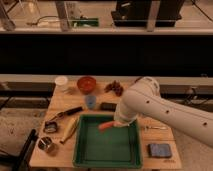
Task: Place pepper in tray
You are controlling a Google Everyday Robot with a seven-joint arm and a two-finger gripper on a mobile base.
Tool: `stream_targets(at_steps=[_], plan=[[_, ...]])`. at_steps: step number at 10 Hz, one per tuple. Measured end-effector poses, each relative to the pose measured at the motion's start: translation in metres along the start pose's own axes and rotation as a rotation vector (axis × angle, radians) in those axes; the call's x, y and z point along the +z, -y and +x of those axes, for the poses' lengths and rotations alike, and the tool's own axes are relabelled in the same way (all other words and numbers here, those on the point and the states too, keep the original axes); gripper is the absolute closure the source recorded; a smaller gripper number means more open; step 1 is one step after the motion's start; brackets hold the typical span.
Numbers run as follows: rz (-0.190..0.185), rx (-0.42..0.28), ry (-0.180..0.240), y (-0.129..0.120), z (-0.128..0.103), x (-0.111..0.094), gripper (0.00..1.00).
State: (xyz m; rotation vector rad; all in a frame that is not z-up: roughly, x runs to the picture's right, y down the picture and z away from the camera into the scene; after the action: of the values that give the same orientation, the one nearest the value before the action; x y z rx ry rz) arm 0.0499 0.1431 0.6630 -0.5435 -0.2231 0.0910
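The green tray (107, 146) lies at the front middle of the wooden table. The orange-red pepper (105, 125) is over the tray's far part, at the tip of my gripper (116, 124). The white arm reaches in from the right and its wrist hangs above the tray's far right corner. The pepper sticks out to the left from the gripper, and I cannot tell whether it rests on the tray floor or hangs just above it.
A pale yellowish vegetable (69, 130) lies left of the tray. A blue-grey sponge (159, 149) lies at the right. At the back are a white cup (61, 82), an orange bowl (86, 83), a blue cup (90, 101), a dark block (108, 106) and grapes (115, 88). Metal items (48, 144) sit front left.
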Motion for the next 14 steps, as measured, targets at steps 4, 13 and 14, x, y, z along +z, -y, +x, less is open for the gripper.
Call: stream_targets(at_steps=[4,13,14], plan=[[-0.007,-0.013,0.003,-0.003,-0.056,0.020,0.49],[-0.018,-0.008,0.001,-0.015,-0.048,0.035,1.00],[-0.021,-0.007,0.001,-0.017,-0.055,0.039,1.00]])
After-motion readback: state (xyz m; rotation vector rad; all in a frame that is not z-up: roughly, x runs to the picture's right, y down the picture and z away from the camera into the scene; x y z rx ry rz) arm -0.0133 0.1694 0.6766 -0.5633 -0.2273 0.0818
